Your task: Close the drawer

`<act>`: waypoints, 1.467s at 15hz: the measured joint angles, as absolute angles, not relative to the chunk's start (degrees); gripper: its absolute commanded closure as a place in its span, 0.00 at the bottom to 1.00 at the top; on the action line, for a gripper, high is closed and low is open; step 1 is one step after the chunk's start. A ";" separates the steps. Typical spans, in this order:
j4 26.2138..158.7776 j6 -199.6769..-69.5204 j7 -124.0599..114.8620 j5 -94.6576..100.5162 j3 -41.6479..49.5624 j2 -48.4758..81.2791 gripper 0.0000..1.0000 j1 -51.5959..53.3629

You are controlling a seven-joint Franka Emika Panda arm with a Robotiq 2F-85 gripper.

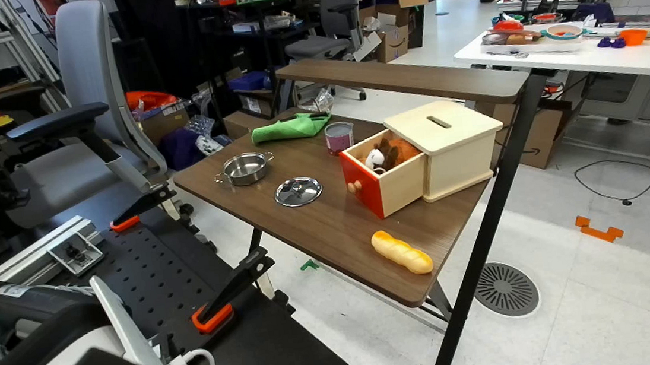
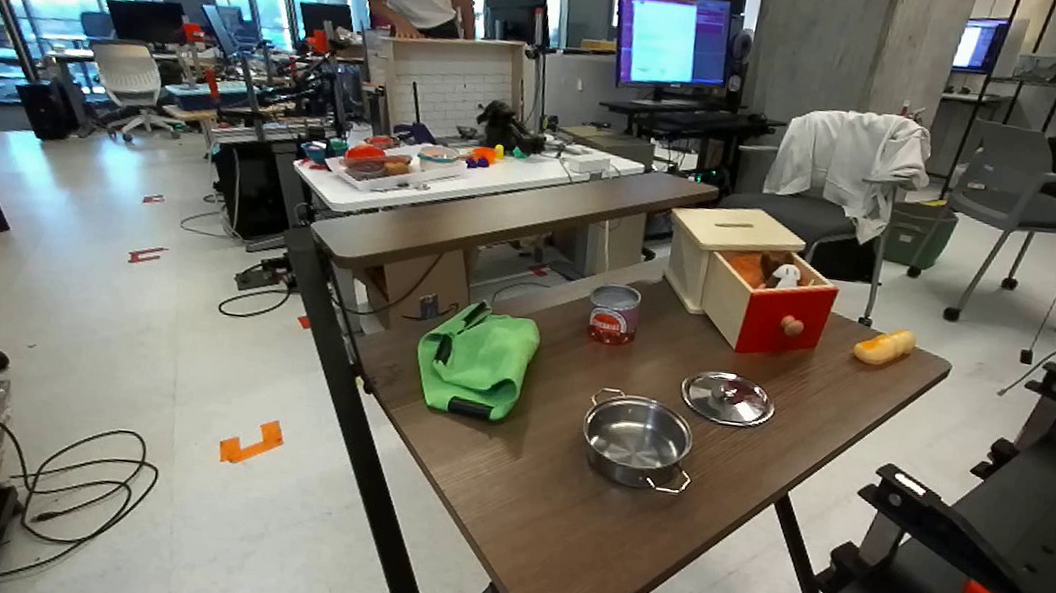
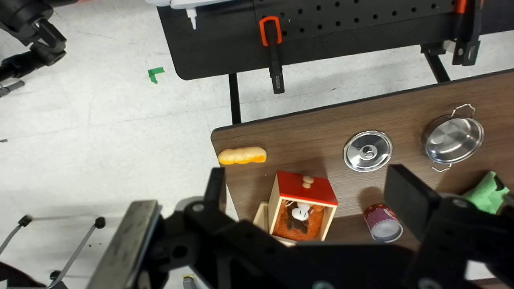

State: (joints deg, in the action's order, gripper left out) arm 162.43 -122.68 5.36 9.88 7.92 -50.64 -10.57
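The drawer, with a red front and round wooden knob, is pulled well out of the pale wooden box and shows in both exterior views [image 1: 363, 186] [image 2: 787, 320] and in the wrist view [image 3: 303, 186]. A brown and white plush toy [image 3: 299, 214] lies inside it on orange-brown fluffy material. The pale wooden box [image 1: 457, 161] [image 2: 689, 256] stands closed on top, with a slotted lid; my gripper body hides most of it in the wrist view. My gripper [image 3: 309, 180] is wide open and empty, high above the table with the drawer between its fingers in the picture. It is not visible in the exterior views.
On the brown table [image 1: 318, 231] are an orange-yellow bread-shaped object [image 1: 401, 252], a metal lid [image 1: 298, 191], a metal pot [image 1: 245, 169], a can [image 1: 339, 138] and a green cloth item [image 1: 291, 128]. A raised shelf [image 1: 398, 77] runs behind the box. A black bench with clamps [image 3: 321, 36] adjoins the table.
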 measured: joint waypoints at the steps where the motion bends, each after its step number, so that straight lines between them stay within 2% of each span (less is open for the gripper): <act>1: 162.43 -122.68 5.36 9.88 7.92 -50.64 0.00 -10.57; 17: 161.76 -122.87 4.89 9.28 7.92 -50.39 0.00 -10.44; 22: 161.11 -127.66 1.55 3.30 7.45 -46.40 0.00 -7.62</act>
State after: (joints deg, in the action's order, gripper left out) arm 161.11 -127.66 1.55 3.30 7.45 -46.40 -7.62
